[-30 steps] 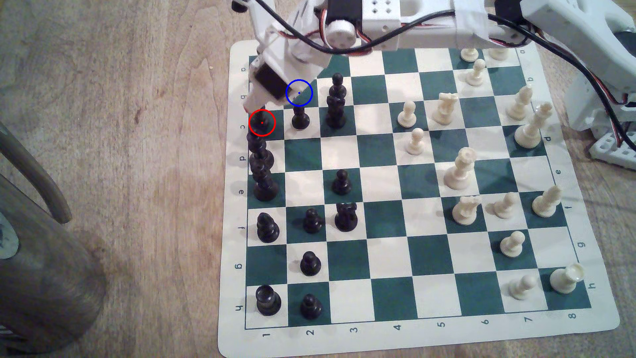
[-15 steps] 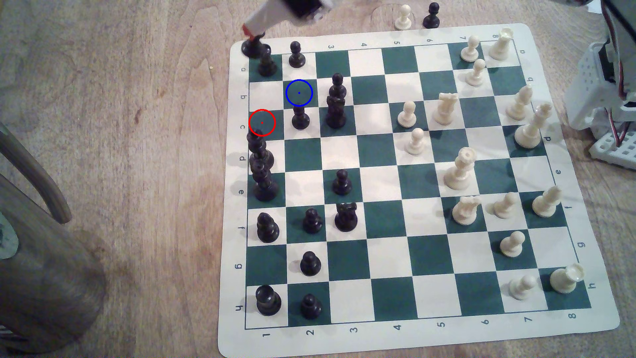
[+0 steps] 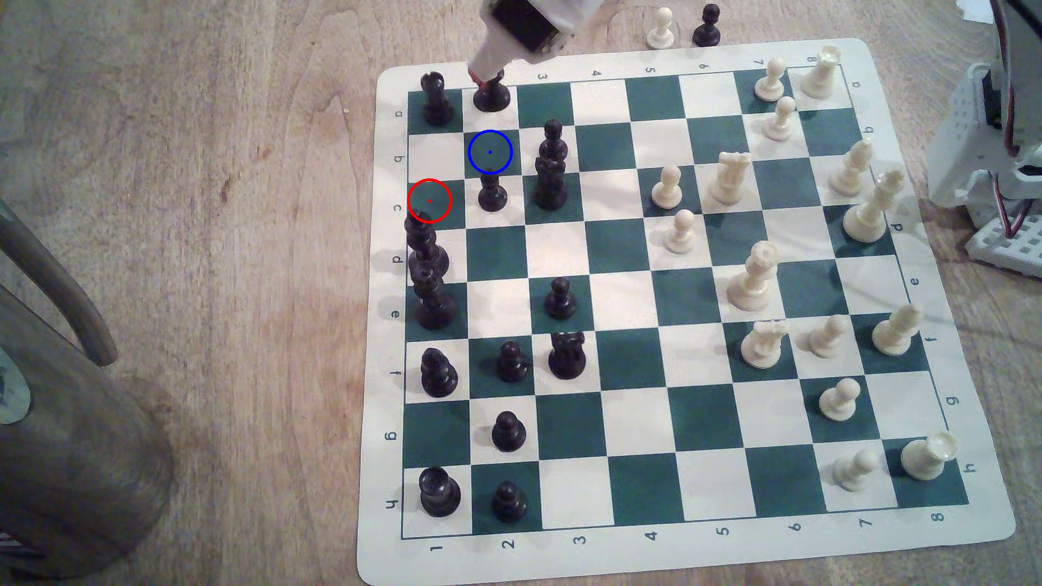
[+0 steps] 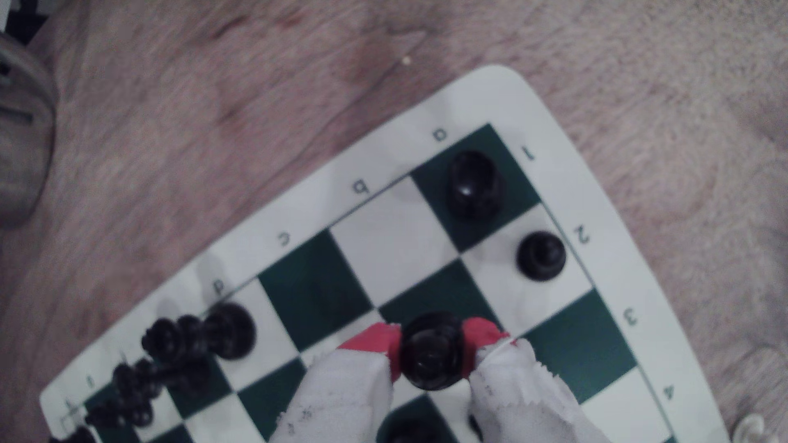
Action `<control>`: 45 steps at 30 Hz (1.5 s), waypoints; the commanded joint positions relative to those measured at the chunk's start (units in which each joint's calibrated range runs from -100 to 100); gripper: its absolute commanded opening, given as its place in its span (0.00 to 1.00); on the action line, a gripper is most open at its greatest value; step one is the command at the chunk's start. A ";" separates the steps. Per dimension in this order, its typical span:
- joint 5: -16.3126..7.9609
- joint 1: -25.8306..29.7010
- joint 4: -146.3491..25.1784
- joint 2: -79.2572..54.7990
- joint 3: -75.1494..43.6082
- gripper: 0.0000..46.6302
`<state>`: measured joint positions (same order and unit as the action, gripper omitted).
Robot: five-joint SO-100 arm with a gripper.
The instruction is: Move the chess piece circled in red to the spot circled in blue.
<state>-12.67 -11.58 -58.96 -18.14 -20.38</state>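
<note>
A pale wooden tabletop (image 3: 225, 225) with visible grain carries a roll-up chessboard (image 3: 665, 563) of dark green and cream squares, its white border printed with letters and numerals. A blurred grey-brown object (image 3: 67, 439) stands at the exterior view's near left. At the far right sits the arm's white base (image 3: 998, 169) with red and black wires. A white pawn (image 3: 661, 28) and a black pawn (image 3: 706, 27) stand off the board on the wood at the far edge.

The black bishop (image 3: 491, 93) is glossy black with a round base; from the wrist view (image 4: 431, 351) it reads as a dark rounded head seen from above. The gripper (image 3: 489, 76) is clamped on its upper part, red-tipped fingers (image 4: 371, 338) wrapped in white tape pressing it from 2 sides. In the exterior view the piece hangs at the board's far left, over the far row near column 2, beyond the blue-ringed square (image 3: 490, 152) and right of the black rook (image 3: 435, 101). Whether its base touches the board cannot be told. The red-ringed square (image 3: 429, 200) is bare green, and another black pawn (image 3: 492, 194) stands just near of the blue ring.
</note>
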 commanded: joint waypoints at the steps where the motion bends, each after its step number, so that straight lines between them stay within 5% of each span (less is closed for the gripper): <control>1: -0.10 -0.04 1.55 0.82 -1.56 0.01; 45: 0.05 0.12 4.83 -11.40 -8.63 0.02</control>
<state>-12.67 -10.55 -55.70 -31.04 -23.99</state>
